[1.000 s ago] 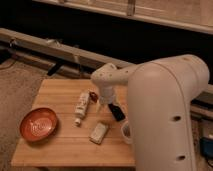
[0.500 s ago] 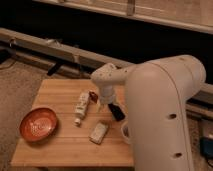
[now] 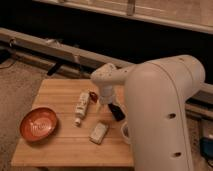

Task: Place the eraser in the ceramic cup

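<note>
The wooden surface (image 3: 55, 150) stands in a dim room before a dark wall. The gripper (image 3: 116, 111) hangs at frame centre, jaws spread, with nothing visibly pinched. The eraser (image 3: 93, 96) lies just left of it, beside the white bottle (image 3: 81, 107). The ceramic cup (image 3: 125, 132) sits lower right, mostly hidden by the arm. Risks: nudging the bottle during the grasp; missing the narrow, occluded cup on release.

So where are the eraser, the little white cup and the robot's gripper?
eraser (image 3: 93, 96), camera view: its reddish face, beside the bottle's top.
ceramic cup (image 3: 123, 132), camera view: its visible left rim, the rest behind the arm.
gripper (image 3: 116, 112), camera view: pale fingers above the table, right of the bottle.
</note>
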